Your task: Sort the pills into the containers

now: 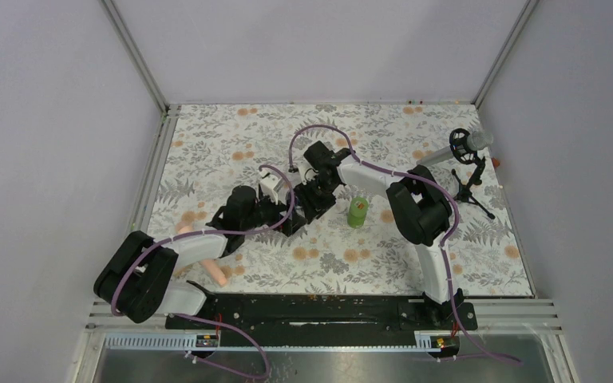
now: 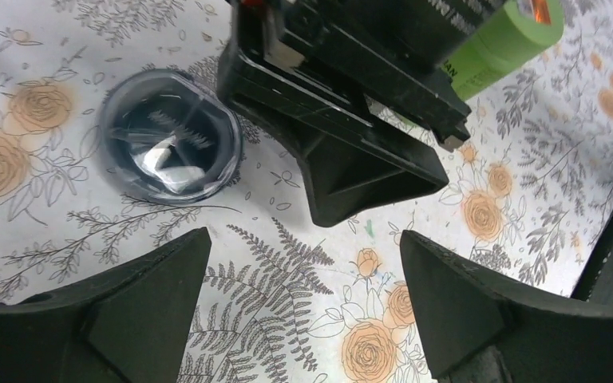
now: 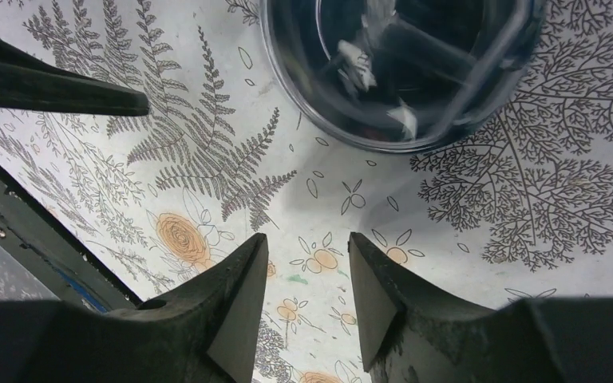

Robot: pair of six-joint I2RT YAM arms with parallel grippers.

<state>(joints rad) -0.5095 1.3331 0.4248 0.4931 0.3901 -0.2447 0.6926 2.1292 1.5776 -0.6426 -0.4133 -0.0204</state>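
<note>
- Left gripper (image 2: pixel 303 247) spread wide above the flowered cloth (image 2: pixel 287 335), nothing between the fingers.
- Right gripper (image 3: pixel 307 243) about half open, only bare cloth visible in it, nothing held.
- Dark-blue jar (image 3: pixel 295 92) on the cloth, just ahead of both grippers, touched by neither; pale bits inside, pills or glare, hard to tell.
- Green bottle (image 1: pixel 357 211) upright, just right of the right gripper.
- Two peach-pink rods (image 1: pixel 219 274) beside the left arm.
</note>
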